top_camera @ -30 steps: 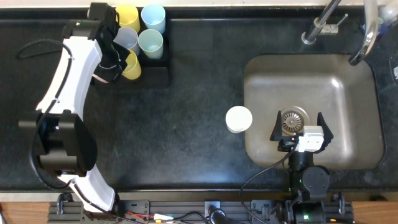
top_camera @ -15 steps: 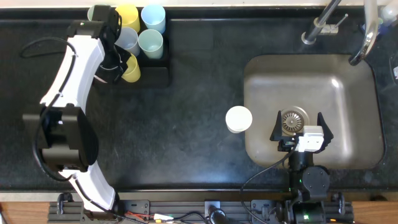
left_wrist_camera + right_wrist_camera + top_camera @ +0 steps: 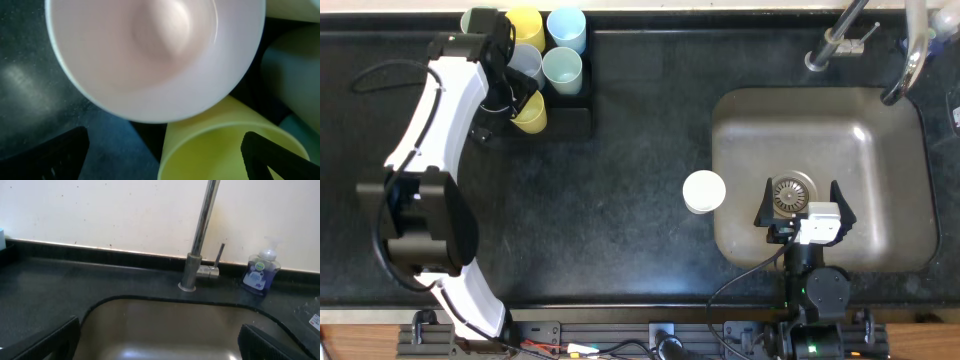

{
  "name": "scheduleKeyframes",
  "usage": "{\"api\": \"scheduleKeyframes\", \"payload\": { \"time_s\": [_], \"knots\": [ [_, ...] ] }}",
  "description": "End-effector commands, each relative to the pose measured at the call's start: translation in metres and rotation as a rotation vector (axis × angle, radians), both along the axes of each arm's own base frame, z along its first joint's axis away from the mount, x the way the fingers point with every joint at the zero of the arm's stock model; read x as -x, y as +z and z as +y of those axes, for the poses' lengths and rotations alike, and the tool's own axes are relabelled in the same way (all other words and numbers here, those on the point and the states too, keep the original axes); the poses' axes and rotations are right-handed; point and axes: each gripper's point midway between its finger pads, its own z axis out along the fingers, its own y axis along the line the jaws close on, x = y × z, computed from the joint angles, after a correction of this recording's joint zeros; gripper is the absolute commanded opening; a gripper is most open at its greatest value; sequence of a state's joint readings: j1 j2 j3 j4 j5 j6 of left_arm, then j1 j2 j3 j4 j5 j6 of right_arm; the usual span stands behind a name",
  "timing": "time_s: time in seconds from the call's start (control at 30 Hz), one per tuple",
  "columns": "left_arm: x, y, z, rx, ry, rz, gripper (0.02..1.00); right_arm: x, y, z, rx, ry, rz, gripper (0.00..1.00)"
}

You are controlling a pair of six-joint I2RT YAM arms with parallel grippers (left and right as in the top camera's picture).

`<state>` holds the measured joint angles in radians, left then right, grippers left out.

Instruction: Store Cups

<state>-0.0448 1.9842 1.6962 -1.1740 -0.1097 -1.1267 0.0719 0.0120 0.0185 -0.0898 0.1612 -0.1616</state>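
Note:
My left gripper (image 3: 517, 98) is at the black cup rack (image 3: 575, 120) at the counter's back left, open wide. A yellow cup (image 3: 531, 110) (image 3: 220, 147) sits just below its fingers, leaning in the rack's front row. Beyond it in the left wrist view stands a pale, whitish cup (image 3: 155, 50) seen from above. Other cups fill the rack: yellow (image 3: 526, 22), light blue (image 3: 567, 24), teal (image 3: 562, 68) and pale blue (image 3: 527, 60). A white cup (image 3: 704, 191) stands alone on the counter by the sink's left rim. My right gripper (image 3: 800, 192) (image 3: 160, 335) hangs open over the sink, holding nothing.
The steel sink (image 3: 880, 130) takes up the right side, with its drain (image 3: 793, 192) under the right gripper. A tap (image 3: 200, 235) and a soap bottle (image 3: 260, 272) stand behind it. Dark counter (image 3: 620, 220) lies between rack and sink.
The left arm has shifted slightly at the rack, and the front yellow cup has settled a little lower. The right arm has not moved.

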Motion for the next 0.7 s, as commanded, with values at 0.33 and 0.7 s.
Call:
{"api": "scheduleKeyframes", "payload": {
  "time_s": [0.33,0.7],
  "knots": [
    [0.123,0.166,0.006,-0.108,-0.265,-0.248,0.998,0.000,0.002,-0.002,0.002,-0.007,-0.012,0.998],
    [0.158,0.063,0.014,-0.360,-0.632,-0.594,0.998,0.000,0.002,-0.002,0.002,-0.007,-0.012,0.998]
  ]
}}
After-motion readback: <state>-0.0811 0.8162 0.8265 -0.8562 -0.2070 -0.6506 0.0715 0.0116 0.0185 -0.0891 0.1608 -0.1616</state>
